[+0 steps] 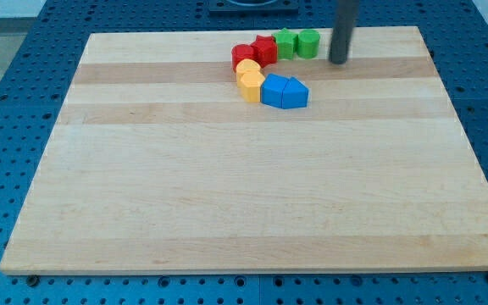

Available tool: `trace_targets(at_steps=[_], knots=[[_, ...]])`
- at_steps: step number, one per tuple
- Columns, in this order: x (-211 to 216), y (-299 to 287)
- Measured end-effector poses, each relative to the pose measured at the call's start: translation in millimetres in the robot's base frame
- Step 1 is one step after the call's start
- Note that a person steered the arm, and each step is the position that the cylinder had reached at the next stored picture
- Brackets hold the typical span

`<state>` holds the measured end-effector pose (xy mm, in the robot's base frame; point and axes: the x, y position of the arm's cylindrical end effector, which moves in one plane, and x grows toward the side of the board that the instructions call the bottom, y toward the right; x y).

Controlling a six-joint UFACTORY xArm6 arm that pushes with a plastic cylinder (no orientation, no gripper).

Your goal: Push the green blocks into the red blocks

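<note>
Two green blocks stand side by side near the view's top: a star-like one (pixel 285 42) and a rounder one (pixel 307 42). The left green block touches a red star block (pixel 265 49), which touches a red round block (pixel 243 57) to its left. My tip (pixel 338 62) is the end of the dark rod, just to the right of the right green block, a small gap apart.
Two yellow blocks (pixel 250 80) lie below the red ones. Two blue blocks (pixel 284 91) sit to their right. All rest on a light wooden board (pixel 227 186) over a blue perforated table (pixel 15 102).
</note>
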<state>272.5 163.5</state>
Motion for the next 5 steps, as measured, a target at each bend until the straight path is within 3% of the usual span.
trace_targets(at_steps=[1, 3, 5], knots=[[-3.6, 57.7], [-54.8, 75.1], [-54.8, 67.1]])
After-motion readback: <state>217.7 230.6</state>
